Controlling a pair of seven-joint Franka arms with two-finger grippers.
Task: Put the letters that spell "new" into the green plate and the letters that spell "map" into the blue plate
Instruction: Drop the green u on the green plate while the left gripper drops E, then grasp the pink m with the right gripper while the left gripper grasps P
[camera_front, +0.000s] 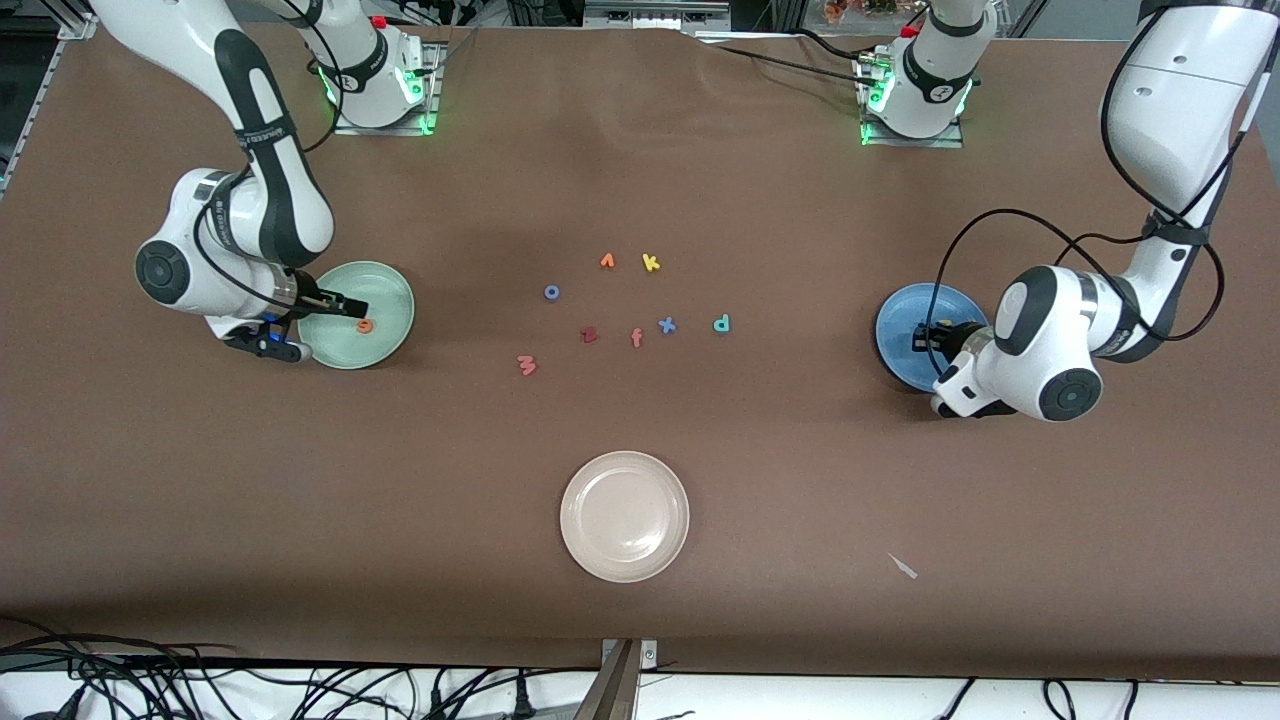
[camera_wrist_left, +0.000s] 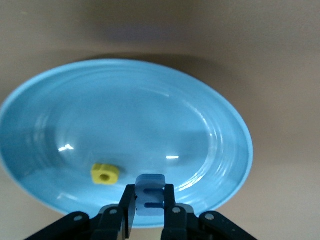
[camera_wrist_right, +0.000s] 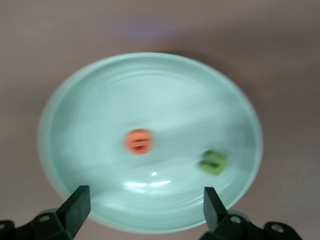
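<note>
While the right arm bends down from its base at the upper left of the front view, the right gripper (camera_front: 352, 305) hangs over the green plate (camera_front: 390, 300) with its jaws spread wide and nothing between them. Inside that plate lie the orange "e" (camera_wrist_right: 138, 141) and the green "n" (camera_wrist_right: 213, 162), well apart; in the front view the "n" is hidden under the gripper. The left arm curls in from the upper right of the front view, its wrist low over the blue plate (camera_front: 900, 330). The left gripper (camera_wrist_left: 149, 200) is clenched on the blue "m" (camera_wrist_left: 150, 192), held over the plate's rim, with the letter's lower part covered by the fingers. The yellow "a" (camera_wrist_left: 105, 173) lies in the blue plate just beside it. In the front view the arm's wrist hides part of the blue plate. Mid-frame in the front view, the pink "w" (camera_front: 527, 365) and the teal "p" (camera_front: 721, 323) lie on the brown table (camera_front: 300, 520), among other small letters too tiny to read surely. A cream-white plate (camera_front: 625, 516) sits lower in that frame.
</note>
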